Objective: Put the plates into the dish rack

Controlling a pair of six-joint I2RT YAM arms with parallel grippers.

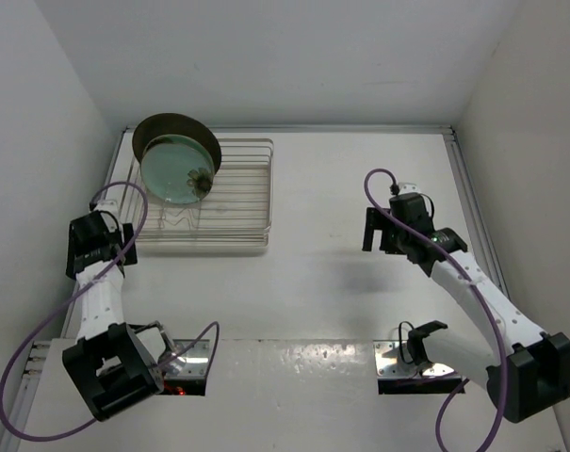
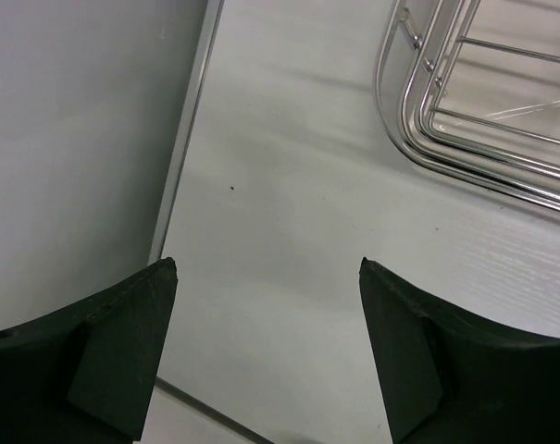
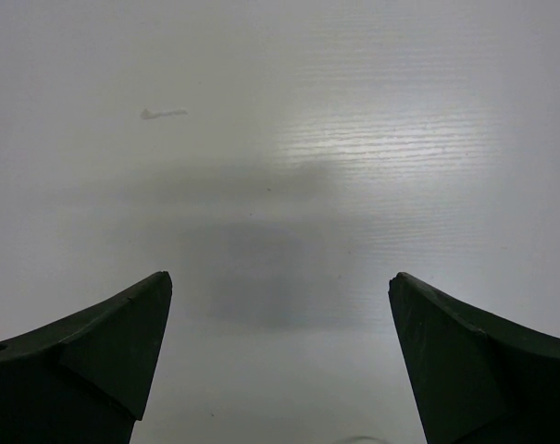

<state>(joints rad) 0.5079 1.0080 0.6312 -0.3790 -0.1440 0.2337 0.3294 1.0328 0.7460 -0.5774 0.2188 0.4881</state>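
The plates sit in the dish rack point(image 1: 268, 193), which stands at the far left of the white table point(image 1: 341, 282). From the overhead view I make out a large dark brown plate point(image 1: 162, 124) standing on edge at the rack's far-left end, and a pale mint-green plate point(image 1: 174, 168) leaning in front of it, with a brown flower mark point(image 1: 199, 179) near its rim. I cannot tell whether a second green plate is tucked between or behind these two. No plate shows anywhere outside the rack, so I judge the loading done or very nearly done, with at most a check of the hidden plate left. My left gripper point(image 1: 94, 247) hangs just beside the rack's near-left corner, its fingers spread wide and holding nothing. My right gripper point(image 1: 379, 232) hovers well apart from the rack over the right half of the table, fingers likewise spread and empty. The tabletop is smooth, white and slightly glossy, with soft reflections and a few tiny dark marks. Plain white walls close it in on the left, back and right, with a metal strip along the table edges. Purple cables point(image 1: 124, 193) loop from both arms.
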